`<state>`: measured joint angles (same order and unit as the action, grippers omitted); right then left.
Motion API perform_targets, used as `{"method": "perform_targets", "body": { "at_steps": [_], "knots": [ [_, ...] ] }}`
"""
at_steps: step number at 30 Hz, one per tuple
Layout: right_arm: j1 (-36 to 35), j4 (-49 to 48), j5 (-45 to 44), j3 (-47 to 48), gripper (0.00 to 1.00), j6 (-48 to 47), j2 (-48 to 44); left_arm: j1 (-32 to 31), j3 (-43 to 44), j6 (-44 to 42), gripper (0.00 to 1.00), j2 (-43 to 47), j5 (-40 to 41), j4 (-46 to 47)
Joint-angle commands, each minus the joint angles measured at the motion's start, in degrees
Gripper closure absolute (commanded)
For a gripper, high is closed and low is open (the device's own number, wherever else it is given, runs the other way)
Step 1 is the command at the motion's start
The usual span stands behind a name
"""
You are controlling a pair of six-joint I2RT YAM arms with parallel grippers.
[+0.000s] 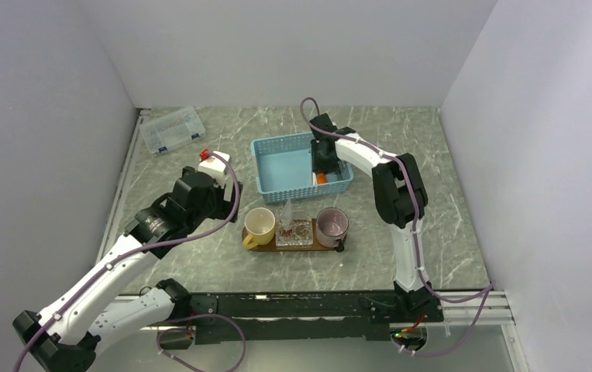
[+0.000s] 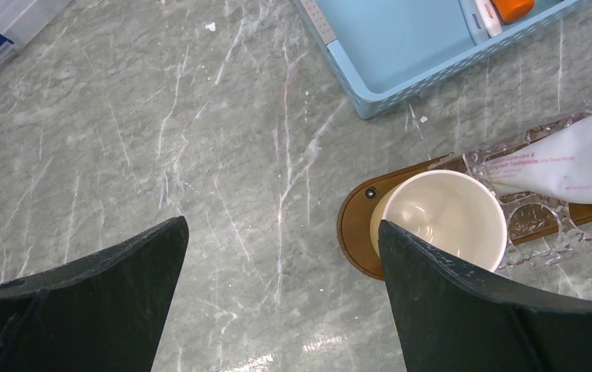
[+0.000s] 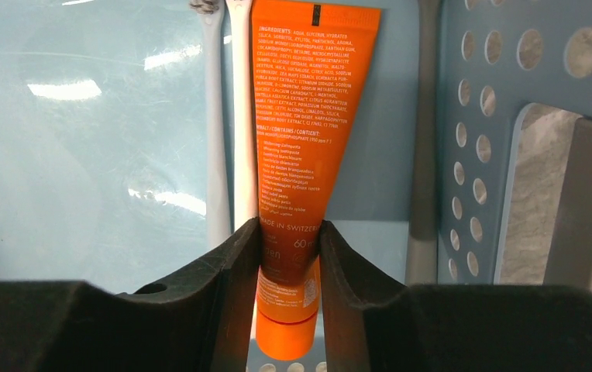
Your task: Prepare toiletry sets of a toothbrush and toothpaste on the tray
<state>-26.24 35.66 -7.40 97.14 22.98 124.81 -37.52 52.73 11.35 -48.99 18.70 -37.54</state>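
Left end effector (image 2: 281,225) gapes wide, pointing down; right end effector (image 3: 289,227) pinches the orange tube (image 3: 301,116).

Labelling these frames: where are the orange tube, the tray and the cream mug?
orange tube (image 3: 301,116): right wrist view, printed body.
tray (image 2: 352,232): left wrist view, bare rounded end.
cream mug (image 1: 259,225): top view, its inside.

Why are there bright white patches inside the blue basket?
Right wrist view: probably overhead light bouncing off the glossy basket floor; the orange tube print is sharp, the fingers look very dark. Left wrist view: a small shiny patch on the table near the bottom edge. Top view: even light, faint shadows.
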Motion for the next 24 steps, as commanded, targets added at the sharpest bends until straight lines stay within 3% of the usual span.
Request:
{"method": "perform_targets", "body": {
  "at_steps": [1,10,11,13,16,24],
  "knots": [
    [-0.09,1.81,-1.68,1.0,0.67,-0.3,1.87,0.28,0.25,-0.6,0.0,-0.05,-0.41,1.5],
    [0.05,3.19,-3.19,1.57,0.67,-0.67,2.98,0.27,0.32,-0.61,0.01,-0.33,-0.51,1.5],
    [0.07,3.27,-3.04,1.56,0.69,-0.61,3.12,0.26,0.29,-0.55,0.01,-0.25,-0.43,1.5],
    [0.05,3.36,-2.8,1.61,0.85,-0.48,3.12,0.3,0.25,-0.47,0.01,-0.15,-0.33,1.5],
    [0.09,3.47,-2.82,2.0,0.97,-0.65,2.05,0.27,0.18,-0.48,0.01,-0.14,-0.37,1.41],
    [0.06,2.63,-5.13,2.5,1.0,-2.53,-6.0,0.27,0.52,0.23,0.01,0.47,-1.75,1.66]
  ]
}}
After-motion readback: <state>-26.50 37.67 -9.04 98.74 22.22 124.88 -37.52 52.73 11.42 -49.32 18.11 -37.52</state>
